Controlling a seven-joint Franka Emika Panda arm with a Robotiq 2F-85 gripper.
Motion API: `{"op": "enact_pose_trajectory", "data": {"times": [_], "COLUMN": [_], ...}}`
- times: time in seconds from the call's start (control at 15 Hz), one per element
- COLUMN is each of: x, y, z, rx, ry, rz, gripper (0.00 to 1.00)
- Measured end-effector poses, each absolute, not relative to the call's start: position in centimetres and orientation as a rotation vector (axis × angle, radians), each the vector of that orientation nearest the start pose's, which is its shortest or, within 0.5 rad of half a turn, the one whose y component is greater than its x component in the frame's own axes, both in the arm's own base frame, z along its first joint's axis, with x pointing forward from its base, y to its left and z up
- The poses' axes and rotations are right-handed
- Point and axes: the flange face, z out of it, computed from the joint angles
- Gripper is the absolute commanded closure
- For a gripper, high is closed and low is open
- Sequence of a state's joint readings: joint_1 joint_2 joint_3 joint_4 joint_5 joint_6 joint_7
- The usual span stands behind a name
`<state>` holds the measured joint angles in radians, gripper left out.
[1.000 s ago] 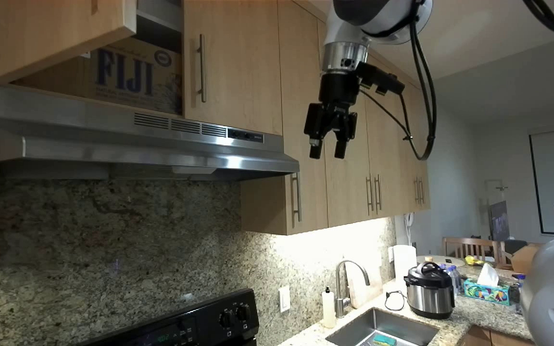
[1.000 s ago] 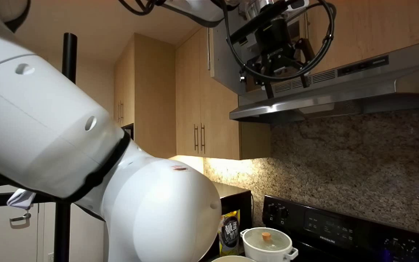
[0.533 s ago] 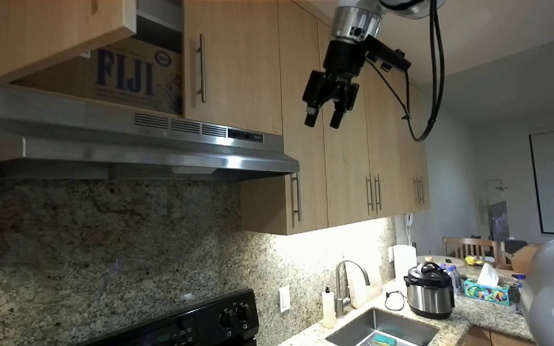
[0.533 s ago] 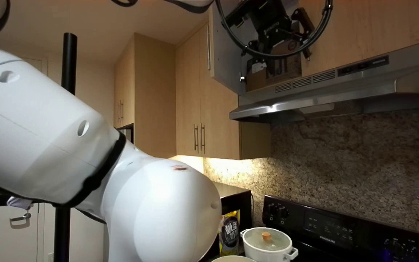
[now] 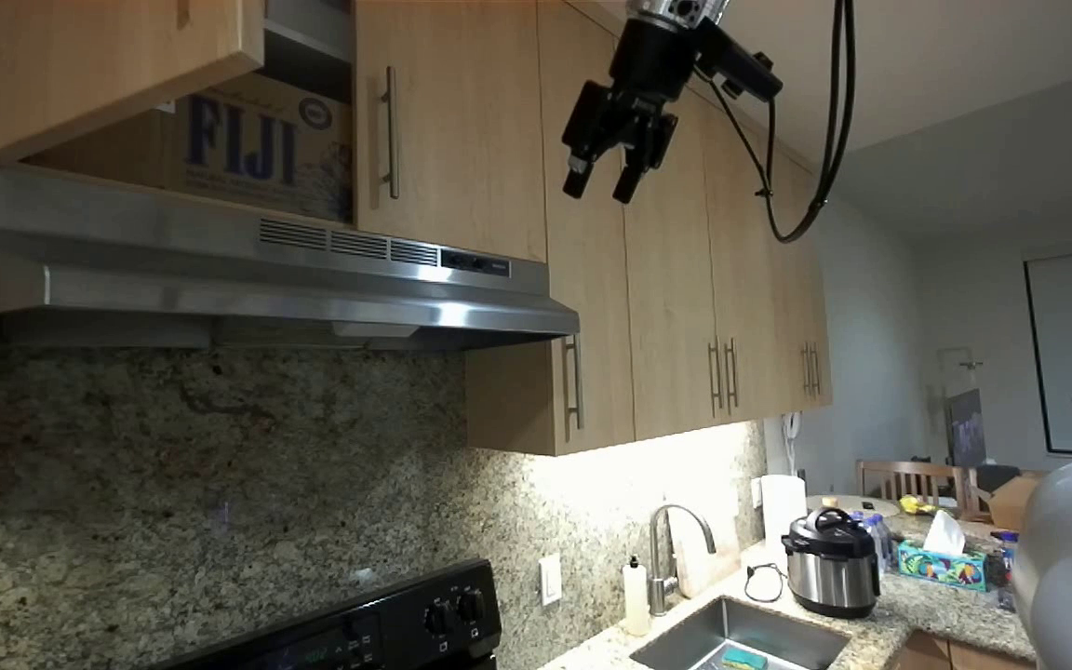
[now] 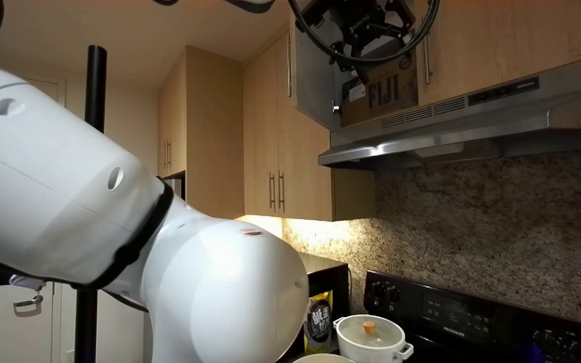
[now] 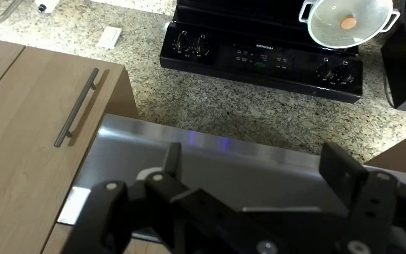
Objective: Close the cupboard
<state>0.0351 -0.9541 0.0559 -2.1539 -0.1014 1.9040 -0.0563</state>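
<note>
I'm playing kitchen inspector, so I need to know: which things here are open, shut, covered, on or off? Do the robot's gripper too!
One cupboard door: open
Other cupboard door: shut
Tall cabinets: shut
Gripper: open, holding nothing
FIJI box: can't tell if open
Stove display: on, green
White pot: covered
Steel cooker: covered; can't tell if on
Faucet: no water visible
Tissue box: open, tissue poking out

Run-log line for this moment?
task: close cupboard | status: one door open, other door shut | tool: open, empty, touching neither | FIJI box: inside
</note>
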Motion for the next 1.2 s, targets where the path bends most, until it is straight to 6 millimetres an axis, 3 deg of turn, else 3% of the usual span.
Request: {"op": "enact_pose_trajectory", "data": {"times": [0.67,1.2], "x": [27.5,28.5], "y": [10.9,17.0], "z": [83.4,87.2], "rx": [-3.067,-3.067], "ry": [-0.418,-0.387], "rz": [-1.372,-1.555], "gripper": [0.00,0.00]}}
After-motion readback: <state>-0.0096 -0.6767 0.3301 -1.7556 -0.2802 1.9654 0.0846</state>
